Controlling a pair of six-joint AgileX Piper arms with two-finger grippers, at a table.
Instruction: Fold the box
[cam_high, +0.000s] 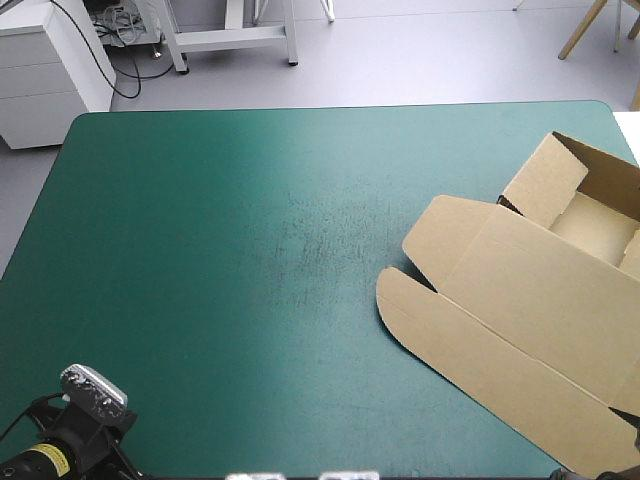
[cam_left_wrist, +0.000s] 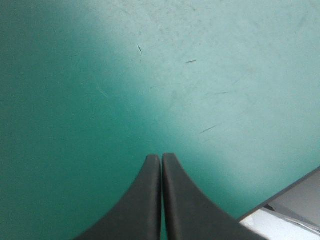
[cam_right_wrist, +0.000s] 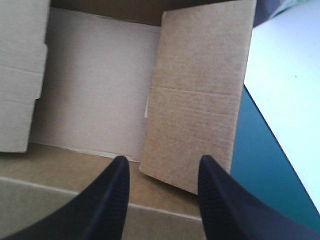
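Observation:
The brown box (cam_high: 530, 290) lies at the table's right side as an open tray (cam_high: 600, 225) with raised walls, its lid (cam_high: 500, 330) flat toward the front with rounded flaps. My right gripper (cam_right_wrist: 163, 162) hangs open over the box near the lid's hinge, nothing between its fingers. Ahead of it are the tray floor (cam_right_wrist: 95, 85) and one side panel (cam_right_wrist: 200, 95) leaning inward. My left gripper (cam_left_wrist: 161, 159) is shut on nothing, low over the bare teal-green cover (cam_left_wrist: 150, 75) at the table's front left corner, far from the box.
The teal-green cover (cam_high: 250, 250) stretches bare from the left edge to the box. The table's edge (cam_left_wrist: 280, 200) runs close beside my left gripper. A white surface (cam_right_wrist: 290, 75) lies just past the table's right edge beside the box.

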